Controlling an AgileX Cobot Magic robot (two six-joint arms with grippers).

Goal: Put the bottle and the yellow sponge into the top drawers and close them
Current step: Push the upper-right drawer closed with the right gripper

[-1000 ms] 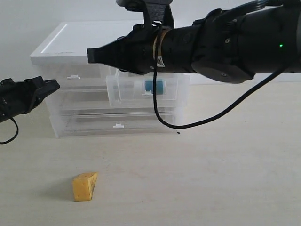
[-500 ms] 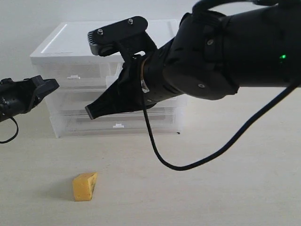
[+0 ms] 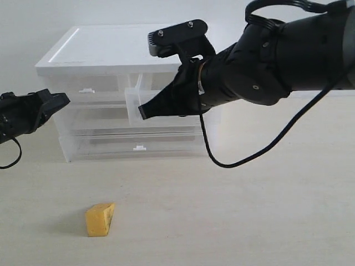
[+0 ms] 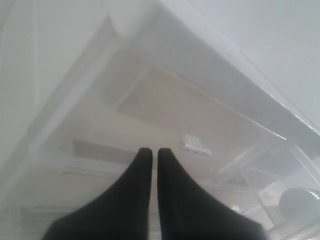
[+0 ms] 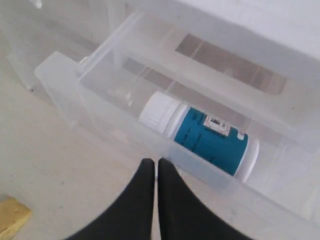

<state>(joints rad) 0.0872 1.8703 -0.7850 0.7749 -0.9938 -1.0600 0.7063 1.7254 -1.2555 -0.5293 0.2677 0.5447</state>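
Beyond right gripper [image 5: 155, 162]: bottle [image 5: 207, 137] is lying in open drawer [image 5: 62, 75].
Jaws, right gripper and left gripper [image 4: 154, 152]: are pressing together, empty.

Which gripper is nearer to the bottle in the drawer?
Right. The right gripper is just outside the front wall of the open drawer, beside the bottle; the left gripper is at the cabinet's left end.

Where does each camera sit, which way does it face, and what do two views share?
Exterior: off the arms, facing the cabinet front across the table; shows left gripper and right gripper.
Left wrist: on the left arm, looking past its shut jaws at the top left drawer.
Right wrist: on the right arm, looking past shut jaws down into the open top right drawer holding the bottle.
Shared: exterior and right wrist both show the yellow sponge.
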